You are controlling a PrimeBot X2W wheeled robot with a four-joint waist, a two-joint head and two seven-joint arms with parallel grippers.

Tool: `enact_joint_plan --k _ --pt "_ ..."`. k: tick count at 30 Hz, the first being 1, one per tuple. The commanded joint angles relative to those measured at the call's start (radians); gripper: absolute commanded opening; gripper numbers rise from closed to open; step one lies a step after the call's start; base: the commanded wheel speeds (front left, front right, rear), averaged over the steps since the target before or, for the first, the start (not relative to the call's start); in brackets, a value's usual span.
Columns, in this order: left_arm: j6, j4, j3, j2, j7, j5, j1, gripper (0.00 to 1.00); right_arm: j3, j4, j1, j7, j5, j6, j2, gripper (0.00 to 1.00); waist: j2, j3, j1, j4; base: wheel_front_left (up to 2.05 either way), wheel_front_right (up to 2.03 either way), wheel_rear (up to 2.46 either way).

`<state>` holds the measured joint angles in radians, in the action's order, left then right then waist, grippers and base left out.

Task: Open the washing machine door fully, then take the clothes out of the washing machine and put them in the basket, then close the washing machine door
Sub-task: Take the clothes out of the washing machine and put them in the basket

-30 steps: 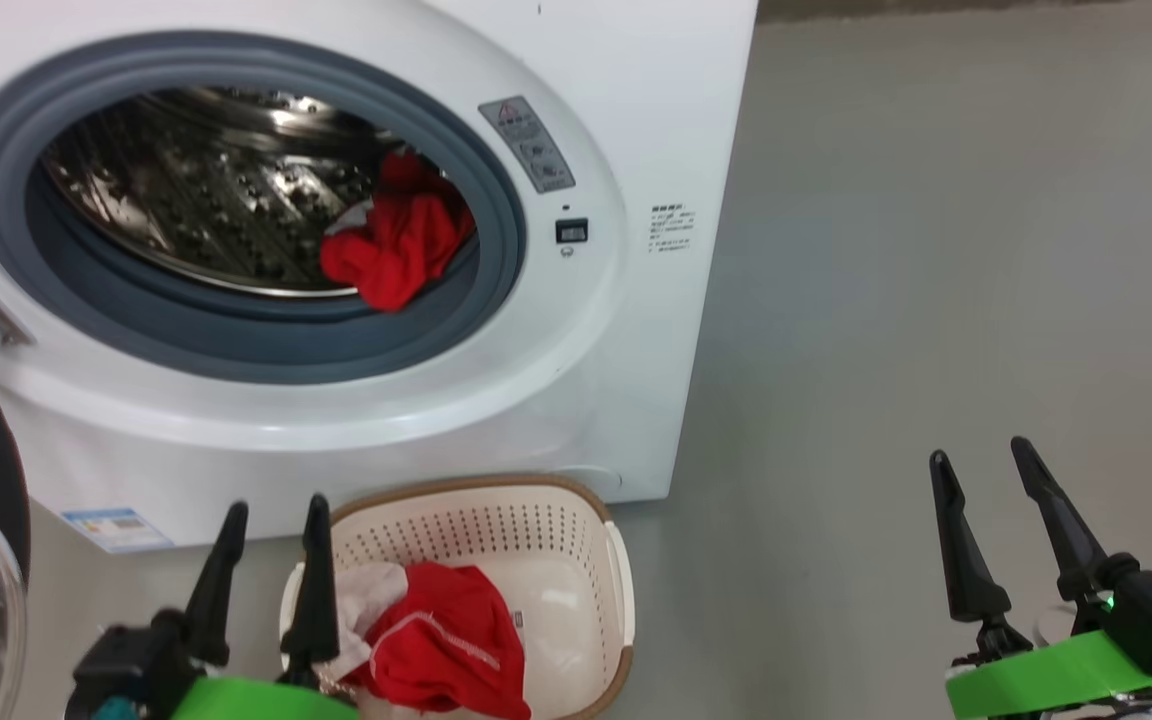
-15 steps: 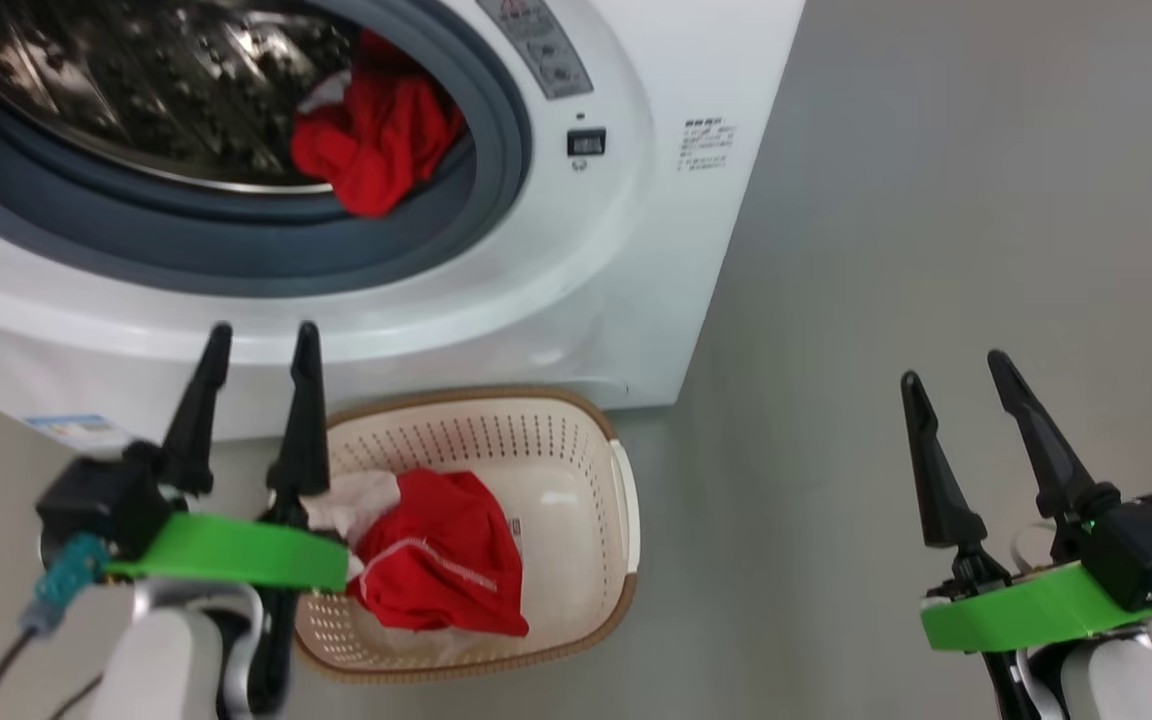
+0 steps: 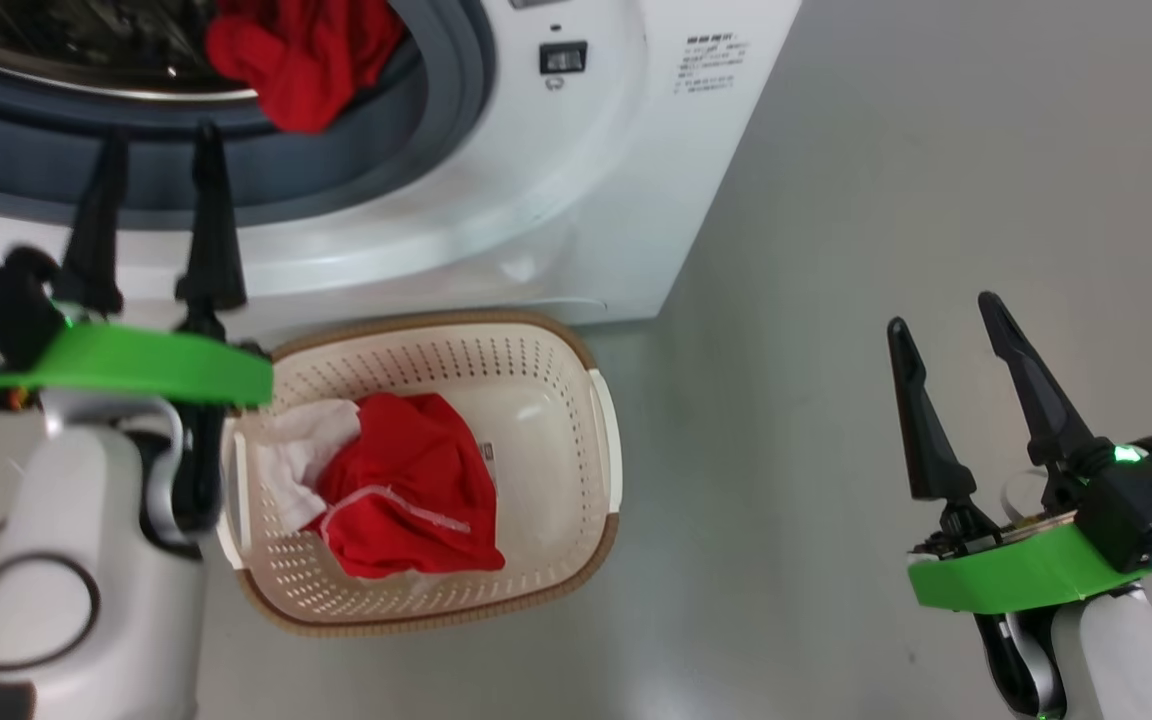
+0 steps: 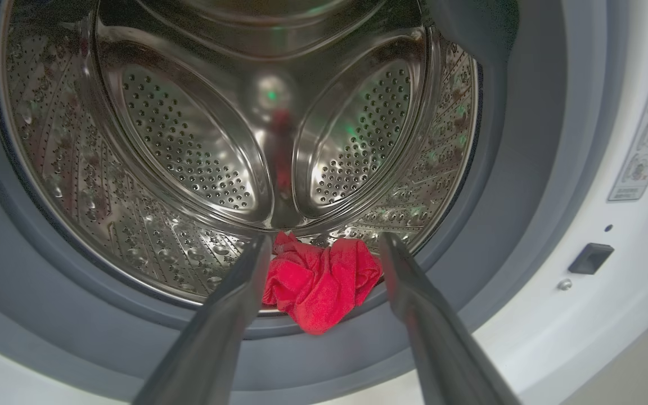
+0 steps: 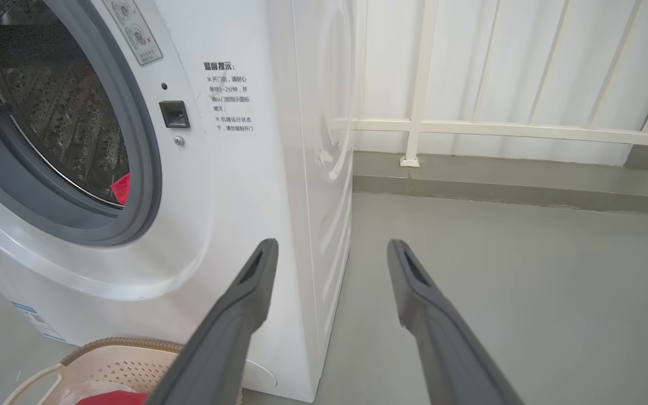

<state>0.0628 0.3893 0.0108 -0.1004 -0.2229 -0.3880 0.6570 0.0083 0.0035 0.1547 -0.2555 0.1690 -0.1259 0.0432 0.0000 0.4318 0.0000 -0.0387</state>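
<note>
The washing machine (image 3: 576,200) stands open, with the basket (image 3: 536,345) on the floor before it holding some clothes (image 3: 406,490). Unloading is in hand: 1 red garment (image 4: 318,284) lies at the drum's lip. The left fingers (image 4: 228,315), spread and empty, aim at it and must reach in and pinch it. The right fingers (image 3: 926,430) hang open, well aside.

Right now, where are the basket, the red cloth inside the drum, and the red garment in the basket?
Basket (image 3: 436,365): head view, perforated back wall.
Red cloth in the drum (image 4: 321,281): left wrist view, middle of the bundle.
Red garment in the basket (image 3: 406,490): head view, centre of the fabric.
</note>
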Motion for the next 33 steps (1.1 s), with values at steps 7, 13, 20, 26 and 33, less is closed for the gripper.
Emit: enact_joint_plan --k 7,13,20,26,33 --pt "0.020 0.074 -0.017 -0.051 -0.007 -0.007 0.162 1.00 0.038 -0.039 0.045 -0.006 -0.026 -0.005 0.007 1.00 0.0000 0.113 0.0000 -0.025 0.00 0.00 0.00" --pt "0.035 0.162 -0.007 -0.055 -0.008 -0.027 0.273 1.00 0.045 -0.045 0.063 -0.006 -0.030 -0.005 0.007 1.00 0.0000 0.152 0.0000 -0.023 0.00 0.00 0.00" --pt "0.051 0.252 -0.001 -0.047 0.022 -0.079 0.392 1.00 0.062 -0.034 0.079 -0.006 -0.052 -0.005 0.007 1.00 0.0000 0.190 0.0000 -0.017 0.00 0.00 0.00" --pt "0.064 0.337 0.014 -0.059 0.110 -0.154 0.485 1.00 0.076 -0.022 0.096 -0.006 -0.056 -0.005 0.007 1.00 0.0000 0.213 0.0000 -0.021 0.00 0.00 0.00" --pt "0.063 0.441 0.069 -0.094 0.257 -0.148 0.563 1.00 0.074 -0.012 0.102 -0.006 -0.046 -0.005 0.007 1.00 0.0000 0.216 0.0000 -0.027 0.00 0.00 0.00"
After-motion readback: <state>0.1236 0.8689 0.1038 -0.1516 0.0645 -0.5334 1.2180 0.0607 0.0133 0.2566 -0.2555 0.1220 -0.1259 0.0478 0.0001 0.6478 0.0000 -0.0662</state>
